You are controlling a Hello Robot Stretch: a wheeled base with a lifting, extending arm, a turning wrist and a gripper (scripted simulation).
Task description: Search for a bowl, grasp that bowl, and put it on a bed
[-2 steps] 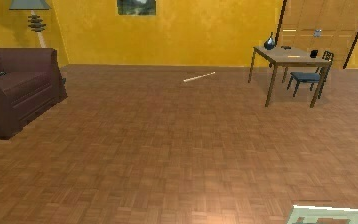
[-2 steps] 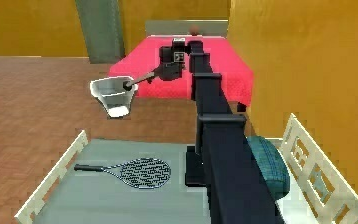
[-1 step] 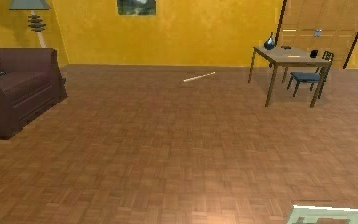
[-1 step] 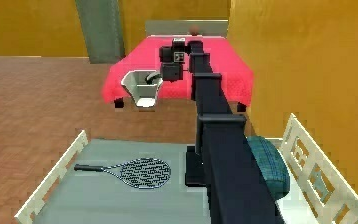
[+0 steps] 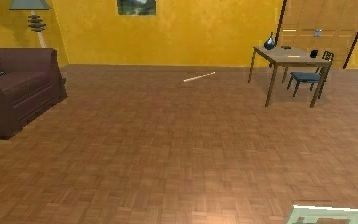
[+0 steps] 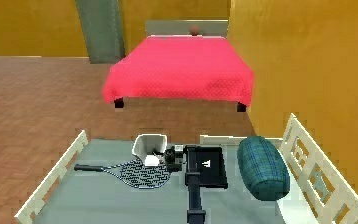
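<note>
In the arm side view a white bowl-like thing (image 6: 150,146) sits at the far end of my gripper (image 6: 157,158), over the grey top of a near bed (image 6: 97,150) with white rails. I cannot tell whether the gripper holds it. My dark arm (image 6: 196,195) rises from the bottom edge to two white squares (image 6: 176,155). Farther out stands a bed with a red cover (image 6: 182,68) and a small red thing (image 6: 195,33) at its head.
On the grey bed lie a dark racket (image 6: 132,173) and a teal pillow (image 6: 262,168). The forward view has a brown sofa (image 5: 22,85) at left, a wooden table (image 5: 287,62) with a chair (image 5: 309,78) at right, a pale stick (image 5: 199,76) on the floor, and open wood floor (image 5: 167,150) between.
</note>
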